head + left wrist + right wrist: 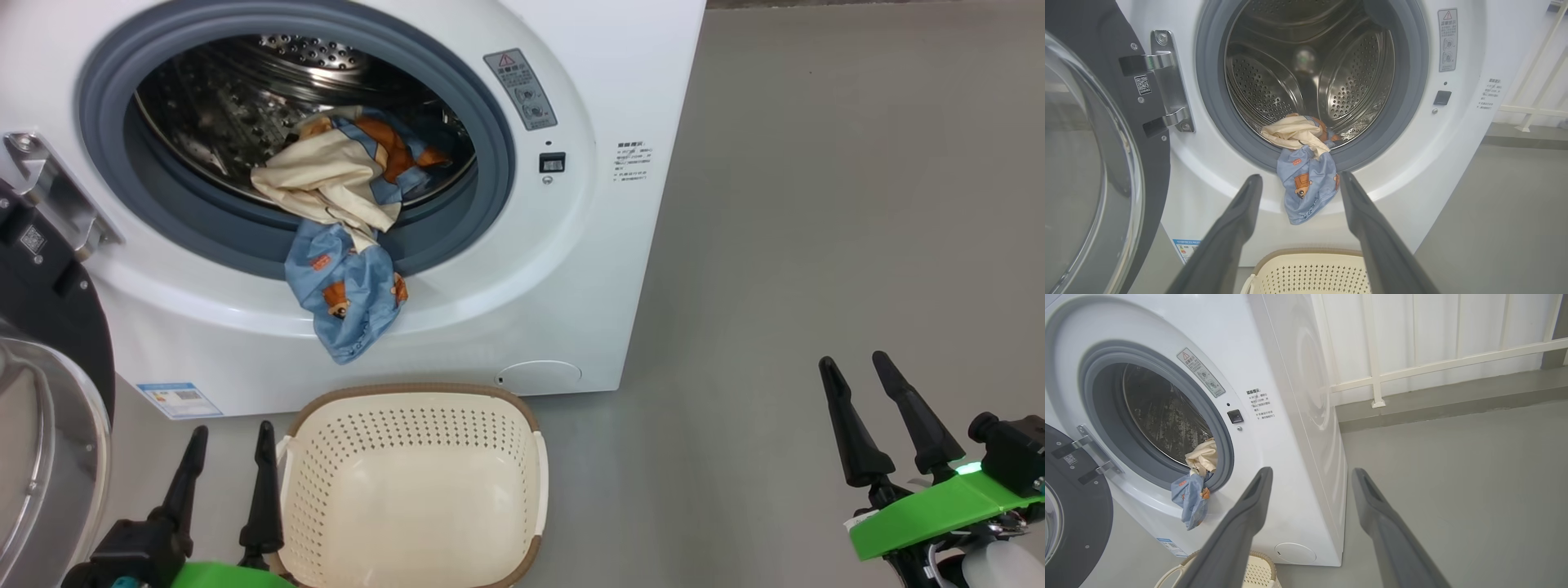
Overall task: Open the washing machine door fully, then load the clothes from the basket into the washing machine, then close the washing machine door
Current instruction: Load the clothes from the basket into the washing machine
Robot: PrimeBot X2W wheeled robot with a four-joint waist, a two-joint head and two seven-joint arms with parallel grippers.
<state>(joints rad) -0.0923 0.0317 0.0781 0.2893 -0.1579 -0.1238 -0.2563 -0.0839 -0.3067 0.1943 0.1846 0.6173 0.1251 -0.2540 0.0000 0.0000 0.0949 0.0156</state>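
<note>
One left gripper (233, 427) hangs beside the basket (412, 389), below clothes (347, 302).

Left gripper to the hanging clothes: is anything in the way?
No. In the left wrist view the open left gripper frames the clothes across bare air; the basket sits lower.

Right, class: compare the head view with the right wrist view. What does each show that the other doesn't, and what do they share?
Head view, not the right wrist view: the left gripper, open, and the whole basket, with nothing inside it. Right wrist view, not the head view: the washing machine's side panel and a white railing behind it. Both: the open right gripper, the washing machine door standing open, and the clothes hanging out of the drum over the grey gasket.
</note>
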